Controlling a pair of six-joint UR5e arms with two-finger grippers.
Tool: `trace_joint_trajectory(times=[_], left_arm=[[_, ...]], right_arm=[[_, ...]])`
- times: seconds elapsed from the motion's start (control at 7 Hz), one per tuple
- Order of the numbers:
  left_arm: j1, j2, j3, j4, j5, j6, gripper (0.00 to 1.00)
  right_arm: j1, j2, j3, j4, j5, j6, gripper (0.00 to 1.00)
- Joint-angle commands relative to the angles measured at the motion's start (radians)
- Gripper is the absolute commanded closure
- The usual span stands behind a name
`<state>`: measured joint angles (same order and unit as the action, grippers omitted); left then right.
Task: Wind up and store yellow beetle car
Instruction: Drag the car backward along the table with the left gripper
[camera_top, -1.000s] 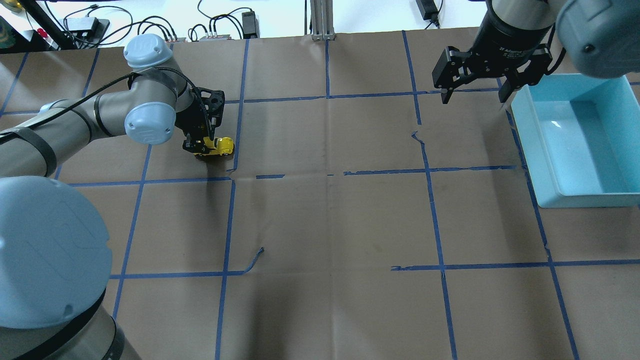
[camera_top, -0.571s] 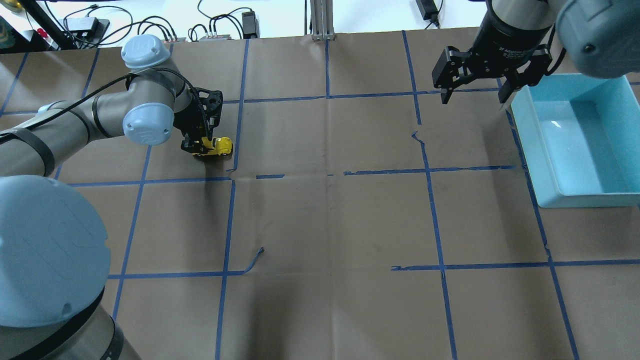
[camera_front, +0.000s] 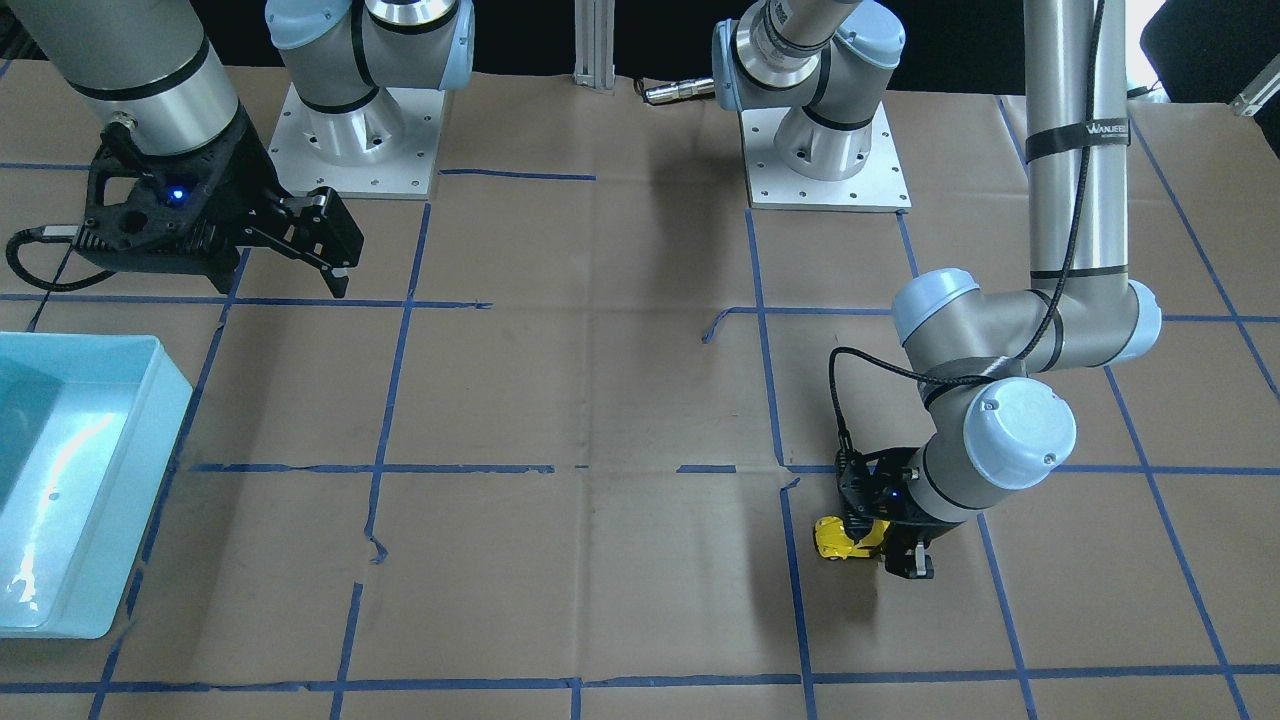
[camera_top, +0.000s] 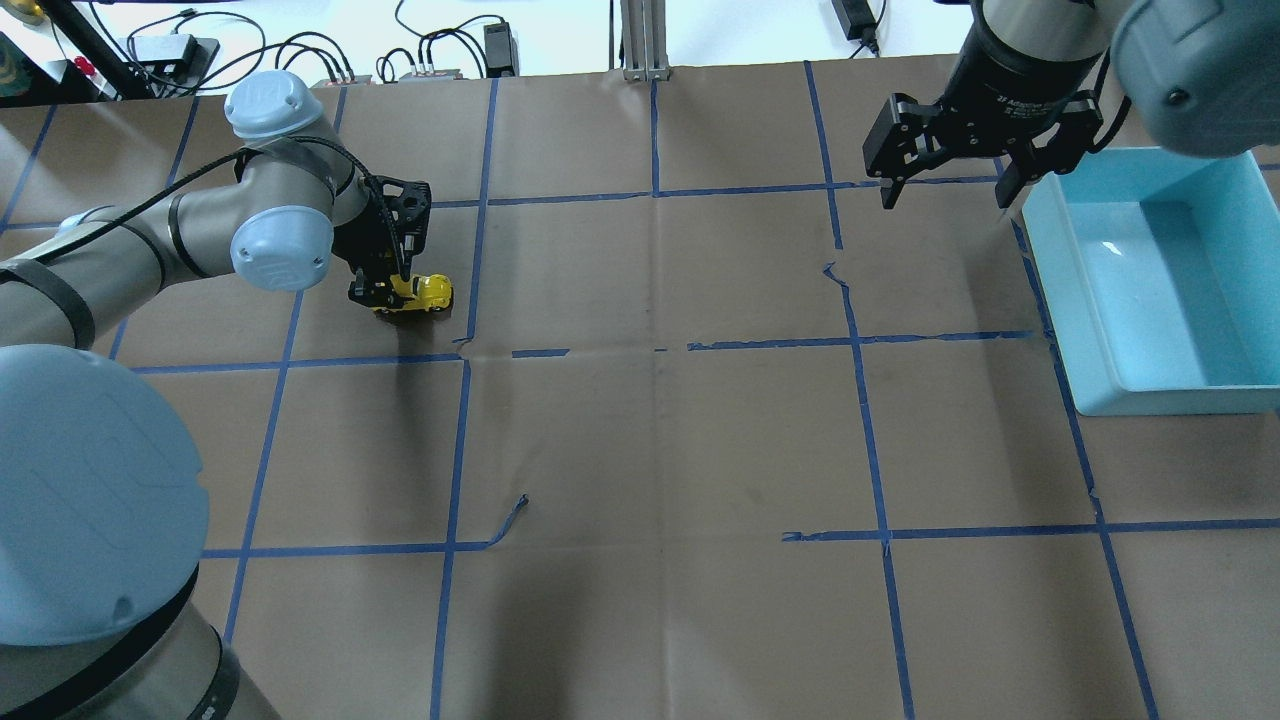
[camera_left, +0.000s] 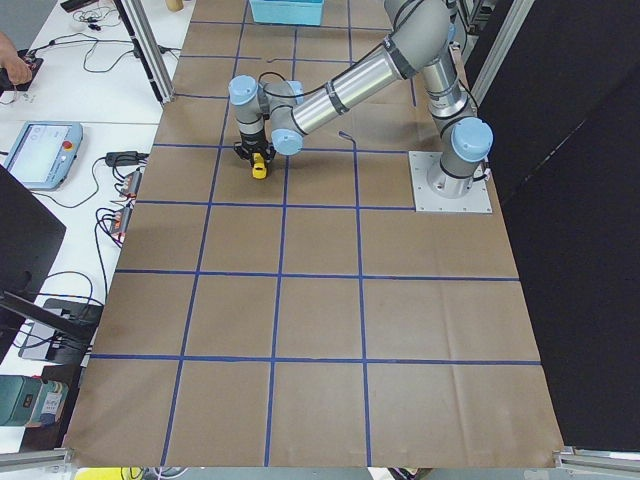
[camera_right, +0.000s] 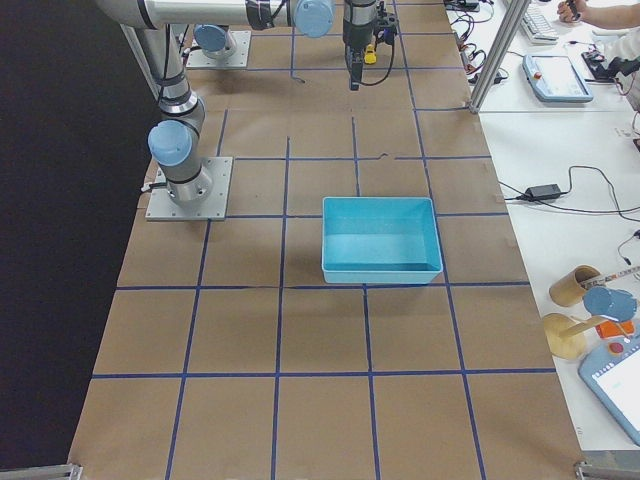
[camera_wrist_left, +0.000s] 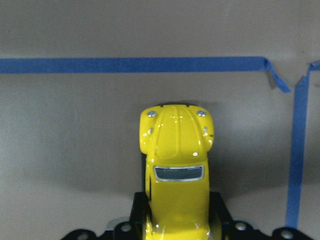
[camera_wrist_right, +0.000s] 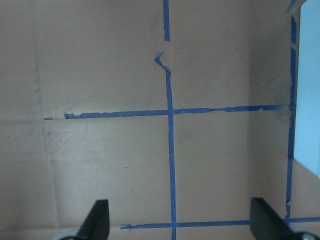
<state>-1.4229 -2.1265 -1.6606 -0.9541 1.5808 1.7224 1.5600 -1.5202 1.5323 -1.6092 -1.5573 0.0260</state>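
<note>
Overhead exterior: the left gripper is clamped on the car in the left half of the table, well apart from the bin at the right edge. The car's free end pokes out past the fingers toward the middle of the table, just short of a line of tape-marked grid on the brown paper. The right gripper hangs beside the bin's far corner, jaws spread wide with nothing between them. Cables lie on the white surface beyond the paper. Exterior front-facing: the car sits low at the paper under the left wrist, and the fingers grip its end nearest that arm; whether the wheels touch cannot be told. Both arm bases are bolted through the paper at the far side. Exterior left: the near arm reaches out across the table, with the yellow car under its gripper; a pendant and wires lie on a side bench. Exterior right: the bin stands near mid-table, holding nothing, and the car is a small yellow spot far beyond it. Paper cups stand on the bench. Left wrist-mounted: the car fills the centre, rear pinched between the fingers, rounded hood pointing at a tape line. Right wrist-mounted: two fingertips stand far apart over bare paper and crossing tape, with the bin's edge at the right.
</note>
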Motion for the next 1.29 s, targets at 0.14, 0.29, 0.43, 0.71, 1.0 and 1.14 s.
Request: trace_joint_trajectory(times=[0.14, 0.29, 0.43, 0.71, 1.0, 1.14], left_arm=[[0.013, -0.006, -0.002, 0.002, -0.002, 0.017, 1.00], [0.012, -0.006, 0.004, 0.003, 0.002, 0.017, 1.00], [0.013, -0.010, 0.004, 0.011, 0.002, 0.019, 1.00], [0.030, -0.009, -0.001, 0.011, -0.002, 0.022, 1.00], [0.030, -0.006, -0.002, 0.011, -0.004, 0.022, 1.00], [0.030, -0.004, -0.002, 0.012, -0.004, 0.022, 1.00]], right_arm=[[0.000, 0.000, 0.000, -0.002, 0.002, 0.000, 0.00], [0.000, 0.000, -0.001, -0.002, 0.002, 0.000, 0.00], [0.002, 0.000, -0.001, -0.002, 0.003, 0.000, 0.00], [0.002, 0.000, 0.000, -0.002, 0.003, 0.000, 0.00], [0.002, 0.000, 0.005, -0.002, 0.003, 0.000, 0.00], [0.002, 0.002, 0.003, -0.003, 0.003, -0.003, 0.00]])
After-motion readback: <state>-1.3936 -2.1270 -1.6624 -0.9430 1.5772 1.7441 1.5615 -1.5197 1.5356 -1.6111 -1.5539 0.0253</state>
